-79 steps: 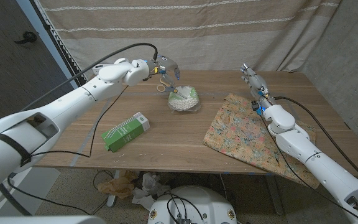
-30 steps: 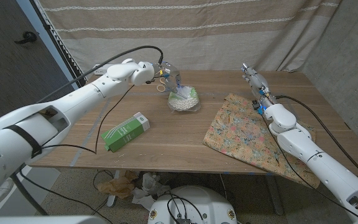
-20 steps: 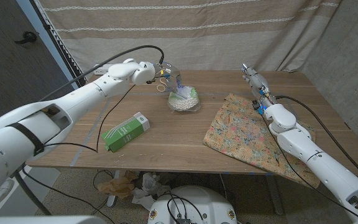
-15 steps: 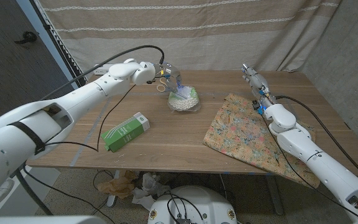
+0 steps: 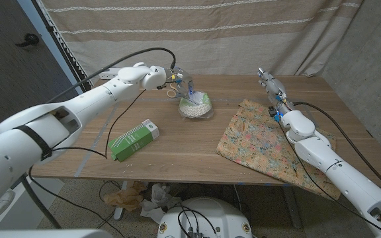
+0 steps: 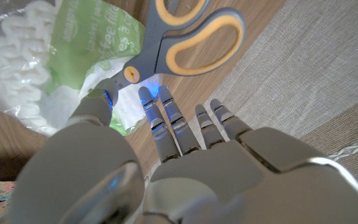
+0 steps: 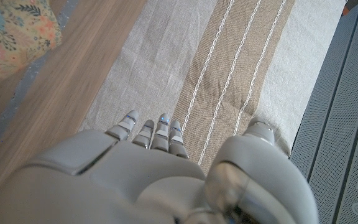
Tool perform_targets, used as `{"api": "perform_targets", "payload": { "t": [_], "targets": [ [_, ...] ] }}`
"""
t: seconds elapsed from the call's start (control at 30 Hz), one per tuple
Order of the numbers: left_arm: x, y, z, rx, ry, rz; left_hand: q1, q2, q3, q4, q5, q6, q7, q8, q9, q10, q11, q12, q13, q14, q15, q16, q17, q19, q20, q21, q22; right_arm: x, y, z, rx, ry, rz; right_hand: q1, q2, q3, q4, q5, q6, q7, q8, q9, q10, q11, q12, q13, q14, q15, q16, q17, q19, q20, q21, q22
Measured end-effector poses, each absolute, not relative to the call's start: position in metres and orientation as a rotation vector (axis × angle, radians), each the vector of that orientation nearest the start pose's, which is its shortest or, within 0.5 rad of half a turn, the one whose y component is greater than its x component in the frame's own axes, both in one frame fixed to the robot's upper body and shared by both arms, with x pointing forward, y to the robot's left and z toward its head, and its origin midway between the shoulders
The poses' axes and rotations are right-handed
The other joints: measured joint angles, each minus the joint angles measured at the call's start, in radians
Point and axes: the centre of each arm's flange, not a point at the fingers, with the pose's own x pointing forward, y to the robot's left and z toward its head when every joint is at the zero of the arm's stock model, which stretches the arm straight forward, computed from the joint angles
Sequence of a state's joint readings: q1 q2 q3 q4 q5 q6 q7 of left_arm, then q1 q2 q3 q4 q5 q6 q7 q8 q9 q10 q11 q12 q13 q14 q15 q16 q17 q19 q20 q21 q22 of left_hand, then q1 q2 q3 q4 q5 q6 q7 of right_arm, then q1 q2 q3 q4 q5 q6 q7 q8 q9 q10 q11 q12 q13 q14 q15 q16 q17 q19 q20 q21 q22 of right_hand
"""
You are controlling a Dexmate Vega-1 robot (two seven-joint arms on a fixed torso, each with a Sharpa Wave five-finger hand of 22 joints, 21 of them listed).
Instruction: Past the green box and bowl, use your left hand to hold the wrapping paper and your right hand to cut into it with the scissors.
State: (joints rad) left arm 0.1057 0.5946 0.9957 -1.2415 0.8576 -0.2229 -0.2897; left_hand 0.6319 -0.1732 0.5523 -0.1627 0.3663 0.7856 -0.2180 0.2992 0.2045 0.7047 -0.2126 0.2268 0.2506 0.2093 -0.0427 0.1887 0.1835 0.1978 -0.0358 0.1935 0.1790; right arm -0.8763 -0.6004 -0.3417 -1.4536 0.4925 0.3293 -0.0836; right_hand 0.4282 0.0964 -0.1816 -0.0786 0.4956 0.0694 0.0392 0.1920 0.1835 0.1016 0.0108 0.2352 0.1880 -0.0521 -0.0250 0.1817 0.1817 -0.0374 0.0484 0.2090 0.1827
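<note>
My left hand (image 5: 175,78), fingers apart, empty, hovers at scissors (image 5: 171,88) near desk (image 5: 177,149) far edge, beside bag of coffee filters. Scissors' handles toward far edge, blades toward bag. My right hand (image 5: 268,82), empty, fingers straight, stands past wrapping paper (image 5: 263,142) at right edge, well apart from scissors.

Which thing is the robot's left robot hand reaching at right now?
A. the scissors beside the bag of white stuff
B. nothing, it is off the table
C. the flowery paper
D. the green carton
A: the left robot hand has its fingertips right at the scissors, next to the bag.
</note>
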Motion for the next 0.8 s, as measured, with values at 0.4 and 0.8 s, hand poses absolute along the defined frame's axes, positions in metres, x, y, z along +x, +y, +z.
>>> {"api": "perform_targets", "payload": {
  "t": [0.4, 0.8],
  "targets": [
    [0.6795, 0.1382, 0.1379, 2.135, -0.651, -0.217, -0.016, 0.0, -0.007, 0.007, 0.005, 0.026, 0.001, 0.0, 0.0, 0.026, 0.0, 0.001, -0.006, 0.016, 0.002, 0.004, 0.0, 0.0, 0.0, 0.0, 0.0, 0.6147, -0.3039, 0.0139, -0.136, -0.74, 0.117, 0.0, 0.0, 0.0, 0.0, 0.0, 0.0, 0.0, 0.0, 0.0, 0.0, 0.0, 0.0, 0.0, 0.0, 0.0, 0.0, 0.0, 0.0, 0.0, 0.0, 0.001],
    [0.68, 0.1367, 0.135, 2.166, -0.652, -0.199, -0.022, 0.004, -0.011, 0.005, 0.012, 0.082, -0.001, 0.001, -0.005, 0.084, -0.002, 0.022, 0.003, 0.063, 0.002, 0.02, 0.005, 0.0, 0.0, 0.007, 0.0, 0.6134, -0.3044, 0.011, -0.134, -0.737, 0.113, 0.0, 0.0, 0.0, 0.0, 0.0, 0.0, 0.0, 0.0, 0.0, 0.0, 0.0, 0.0, 0.0, 0.0, 0.0, 0.0, 0.0, 0.0, 0.0, 0.0, 0.001]
  ]
}}
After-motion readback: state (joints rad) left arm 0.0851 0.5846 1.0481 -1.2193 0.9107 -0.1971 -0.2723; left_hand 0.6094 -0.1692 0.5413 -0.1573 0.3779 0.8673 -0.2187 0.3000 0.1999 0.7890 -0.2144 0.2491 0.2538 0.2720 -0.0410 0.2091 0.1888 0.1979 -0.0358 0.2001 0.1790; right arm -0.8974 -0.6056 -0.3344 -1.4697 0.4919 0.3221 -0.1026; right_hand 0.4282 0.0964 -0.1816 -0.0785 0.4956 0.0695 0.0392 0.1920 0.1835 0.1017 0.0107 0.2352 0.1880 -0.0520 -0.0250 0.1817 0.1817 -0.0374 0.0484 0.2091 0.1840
